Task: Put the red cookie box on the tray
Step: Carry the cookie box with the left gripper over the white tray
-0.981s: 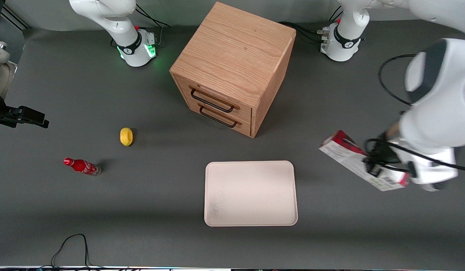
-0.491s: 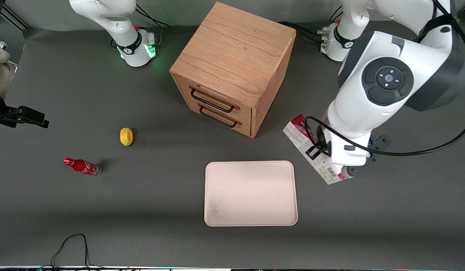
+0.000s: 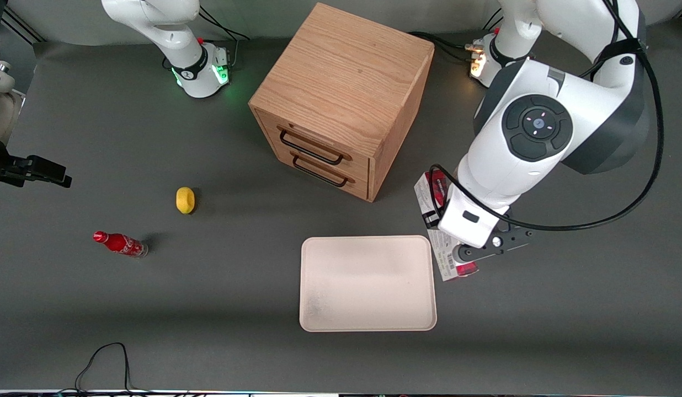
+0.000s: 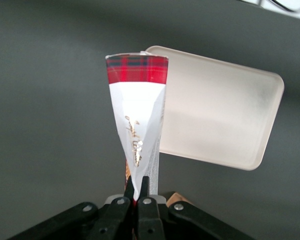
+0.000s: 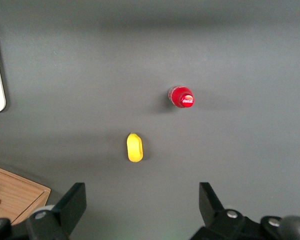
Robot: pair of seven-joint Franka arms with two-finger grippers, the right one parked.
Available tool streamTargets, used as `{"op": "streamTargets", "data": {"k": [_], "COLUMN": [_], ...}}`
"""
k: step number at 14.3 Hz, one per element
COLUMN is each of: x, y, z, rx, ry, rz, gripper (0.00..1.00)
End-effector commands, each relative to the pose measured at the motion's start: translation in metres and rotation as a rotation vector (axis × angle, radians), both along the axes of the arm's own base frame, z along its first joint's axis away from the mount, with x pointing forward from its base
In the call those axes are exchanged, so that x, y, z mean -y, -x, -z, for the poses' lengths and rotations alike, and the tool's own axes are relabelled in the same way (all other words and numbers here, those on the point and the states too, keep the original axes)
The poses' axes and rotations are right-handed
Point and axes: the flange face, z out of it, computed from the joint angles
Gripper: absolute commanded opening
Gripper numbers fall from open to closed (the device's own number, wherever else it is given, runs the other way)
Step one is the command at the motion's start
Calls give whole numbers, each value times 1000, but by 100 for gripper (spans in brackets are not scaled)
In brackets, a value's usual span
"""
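The red cookie box (image 3: 432, 192), a long thin carton with red tartan and white print, hangs in the air in my left gripper (image 3: 450, 242). It is held just beside the tray's short edge, at the side toward the working arm's end. In the wrist view the fingers (image 4: 145, 186) are shut on the middle of the cookie box (image 4: 138, 110). Its tartan end points away and overlaps a corner of the tray (image 4: 220, 115). The cream-white tray (image 3: 367, 284) lies flat on the grey table with nothing on it.
A wooden drawer cabinet (image 3: 341, 99) with two closed drawers stands farther from the front camera than the tray. Toward the parked arm's end lie a yellow lemon (image 3: 185, 199) and a small red Coca-Cola bottle (image 3: 120, 243). A black cable (image 3: 106, 358) loops at the near edge.
The arm has carried the box from the working arm's end of the table toward the tray. The box has turned from slanting to nearly parallel with the tray's short edge.
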Motion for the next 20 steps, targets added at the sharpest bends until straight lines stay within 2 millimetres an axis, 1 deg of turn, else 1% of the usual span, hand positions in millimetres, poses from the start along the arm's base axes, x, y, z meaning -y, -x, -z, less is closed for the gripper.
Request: {"op": "streamTargets", "data": {"k": [1,3,5,7,10,12,13,15,20], "x": [2,3,4,6,-1,-3,-4,-2,4], "y": [-1,-9,-21,-37,-54,-61,-65,-69,-71], "z": [-2,12,36,69,122,152,171,200,252], "rx": [34,32,36,55,74,72,62,61,50], "ry": [-13,-11,-8,1,-11,-19,-24,-25,-24], "rz": [186,201,193,182,159,152,149,151,143], "gripper": [0,0,0,0,0,0,0,0,0]}}
